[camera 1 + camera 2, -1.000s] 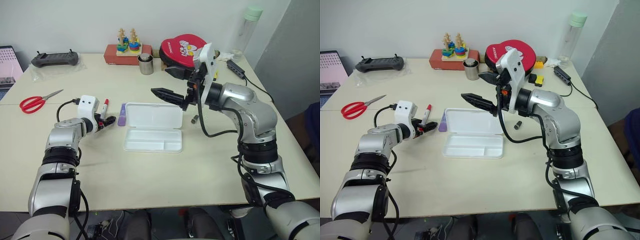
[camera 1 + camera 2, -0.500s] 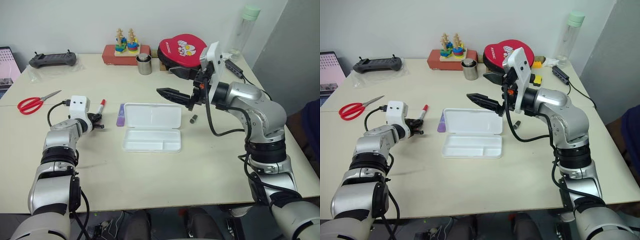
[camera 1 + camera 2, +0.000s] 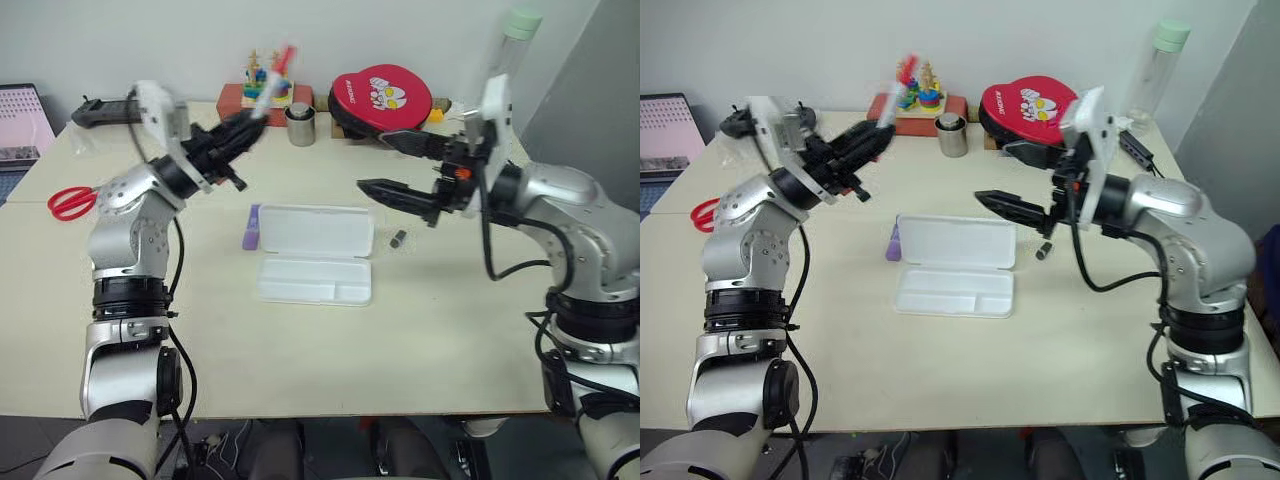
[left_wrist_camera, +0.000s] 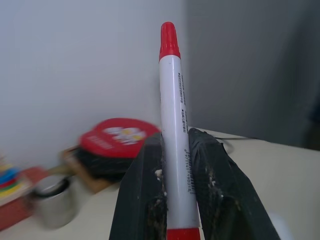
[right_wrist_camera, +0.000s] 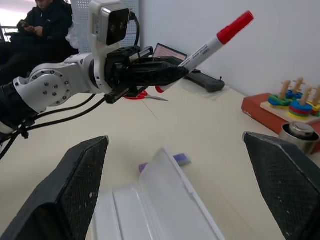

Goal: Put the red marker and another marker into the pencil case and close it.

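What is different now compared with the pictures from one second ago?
The left gripper closed its jaws on the red marker and lifted it off the table. The right gripper drew away to the right, jaws open. The pencil case stays open, purple marker beside it.

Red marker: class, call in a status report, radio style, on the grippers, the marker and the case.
Left gripper shut on red marker, held above the table. Right gripper open, empty. Pencil case open; purple highlighter beside it. Nothing in the way.
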You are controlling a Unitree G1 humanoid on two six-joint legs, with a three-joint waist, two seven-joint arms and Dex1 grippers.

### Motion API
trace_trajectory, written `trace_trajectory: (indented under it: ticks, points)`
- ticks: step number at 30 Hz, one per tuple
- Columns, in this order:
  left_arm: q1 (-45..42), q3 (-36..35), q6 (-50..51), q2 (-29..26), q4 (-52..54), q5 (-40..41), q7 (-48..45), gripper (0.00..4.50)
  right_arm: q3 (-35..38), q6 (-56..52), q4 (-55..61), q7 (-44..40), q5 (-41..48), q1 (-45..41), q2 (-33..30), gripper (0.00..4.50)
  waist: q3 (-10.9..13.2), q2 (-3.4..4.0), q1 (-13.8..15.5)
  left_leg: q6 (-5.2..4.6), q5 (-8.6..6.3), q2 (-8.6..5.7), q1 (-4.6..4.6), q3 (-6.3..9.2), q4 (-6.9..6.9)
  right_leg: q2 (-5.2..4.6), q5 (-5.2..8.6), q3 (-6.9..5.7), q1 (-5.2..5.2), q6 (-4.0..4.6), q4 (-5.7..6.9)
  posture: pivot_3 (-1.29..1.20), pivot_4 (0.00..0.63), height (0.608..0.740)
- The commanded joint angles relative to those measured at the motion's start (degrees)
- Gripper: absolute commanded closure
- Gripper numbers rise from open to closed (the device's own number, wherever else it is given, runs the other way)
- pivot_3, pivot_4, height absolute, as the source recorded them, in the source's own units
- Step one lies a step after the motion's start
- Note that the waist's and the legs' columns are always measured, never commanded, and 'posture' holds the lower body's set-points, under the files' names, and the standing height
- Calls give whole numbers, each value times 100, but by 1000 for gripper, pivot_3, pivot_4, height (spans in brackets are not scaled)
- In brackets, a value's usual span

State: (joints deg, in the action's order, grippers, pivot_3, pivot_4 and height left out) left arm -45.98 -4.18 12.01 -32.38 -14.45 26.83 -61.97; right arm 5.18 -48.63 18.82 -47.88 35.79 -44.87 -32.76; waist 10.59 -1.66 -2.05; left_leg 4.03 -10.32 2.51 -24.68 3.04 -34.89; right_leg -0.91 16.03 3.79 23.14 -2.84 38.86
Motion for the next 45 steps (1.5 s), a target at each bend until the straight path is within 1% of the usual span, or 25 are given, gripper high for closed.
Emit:
trace_trajectory:
  ticks: [1,3,5,8,9,17,23,25,26,28,31,33,34,36,38,41,42,43,45]
  points:
    - [171,928,-528,-383,263,-704,-1122,4096,314,-33,389,-134,213,183,-476,0,1,1,-70,-1,0,6,2,-1,0,6,0,3,1,0,1,0,150,740]
    - [223,1360,-997,-591,80,-1209,-1491,4096,322,-31,433,-138,235,297,-625,0,1,1,-116,-2,1,19,3,2,0,22,0,5,4,0,2,0,150,740]
    - [209,1734,-1422,-765,-409,-1744,-1658,4096,290,0,502,-74,219,414,-710,0,1,1,-132,-4,2,23,7,3,0,29,1,11,4,0,4,0,150,740]
    - [107,1963,-1971,-763,-1125,-2129,-1780,4096,237,-17,731,61,225,614,-747,0,1,1,-133,-10,6,23,14,-6,0,31,4,23,4,-3,4,0,150,740]
    - [61,2012,-2123,-746,-1325,-2247,-1758,4096,237,-51,809,118,246,676,-746,0,1,1,-121,-11,7,23,13,-5,-2,31,16,23,4,-24,4,0,150,740]
    - [-140,2013,-2576,-545,-2057,-2579,-1647,4096,272,-227,1149,414,402,995,-780,0,1,0,-50,-12,7,22,-1,-4,-6,29,14,20,8,-24,0,0,150,740]
    - [-190,1948,-2536,-464,-2094,-2551,-1721,4096,176,-255,1192,494,474,1087,-790,0,1,0,-25,-13,7,22,-1,-3,-7,29,14,19,8,-23,2,0,150,740]
    - [-193,1982,-2450,-503,-2106,-2674,-1632,3395,116,-218,1138,500,416,1112,-776,0,1,0,-25,-13,8,22,-1,-3,-7,30,14,19,8,-23,4,0,150,740]
    - [-196,1997,-2426,-518,-2121,-2720,-1608,3336,90,-200,1114,504,389,1116,-772,0,1,0,-26,-13,8,22,-1,-3,-8,30,14,20,8,-23,4,0,150,740]
    - [-177,1938,-2377,-493,-2107,-2685,-1561,2894,60,-193,1089,507,384,1115,-768,0,1,0,-26,-13,8,22,-1,-3,-8,30,14,20,8,-23,4,0,150,740]
    - [-122,1820,-2235,-415,-1956,-2541,-1491,2451,-15,-166,1039,548,326,1106,-752,0,1,0,-24,-13,8,22,-1,-3,-8,30,14,20,8,-23,4,0,150,740]
    - [-35,1629,-1870,-293,-1681,-2186,-1497,2008,-71,-151,955,784,110,1118,-724,0,1,0,-19,-13,8,22,-1,-3,-8,29,13,20,8,-21,4,0,150,740]
    - [-17,1536,-1677,-245,-1564,-2035,-1502,1856,-87,-160,912,917,21,1105,-702,0,1,0,-13,-13,8,22,-1,-2,-8,30,13,19,8,-22,4,0,150,740]
    - [40,1138,-756,52,-819,-1262,-1277,1482,-158,-293,558,1720,-515,1123,-505,0,1,0,-5,-13,8,22,-1,-3,-9,29,13,20,8,-22,7,0,150,740]
    - [101,811,-58,326,-233,-767,-893,1073,-135,-543,186,2638,-916,1100,-31,0,0,-1,8,-13,8,23,-2,-2,-17,29,12,19,8,-23,10,0,150,740]
    - [284,608,408,538,328,-551,-407,448,-338,-676,-70,3528,-1458,1144,580,0,-2,0,4,-14,9,23,-1,1,-20,30,10,20,7,-22,16,0,150,740]
    - [346,576,529,587,488,-496,-286,181,-415,-676,-174,3806,-1656,1164,776,0,-2,0,-4,-15,10,22,1,0,-19,30,-1,21,7,-4,18,0,150,740]
    - [403,551,662,626,635,-428,-185,52,-507,-639,-297,4048,-1852,1183,949,0,-3,2,-23,-15,10,23,2,0,-19,31,-1,22,7,-3,17,0,150,740]
    - [462,509,821,668,812,-349,-37,10,-573,-481,-490,4366,-2113,1160,1204,0,-3,2,-42,-15,10,23,3,0,-17,31,-1,22,7,-2,17,0,150,740]
